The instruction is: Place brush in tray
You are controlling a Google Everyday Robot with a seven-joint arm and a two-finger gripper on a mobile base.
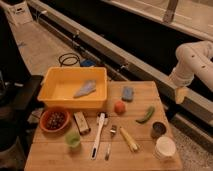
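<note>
Tabletop (144, 158) holds brush (98, 135); gripper (181, 94) hovers well apart, rightward.

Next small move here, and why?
Probably bring the gripper across and down toward the brush: it hangs open beyond the table's right edge, holding nothing, while the brush lies on the table, outside the tray.

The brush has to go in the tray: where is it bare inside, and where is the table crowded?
The tray is bare left of the cloth, up to its wall. The table's front is crowded, from the bowl past the brush to the white cup. The gripper hangs beyond the table's right edge.
</note>
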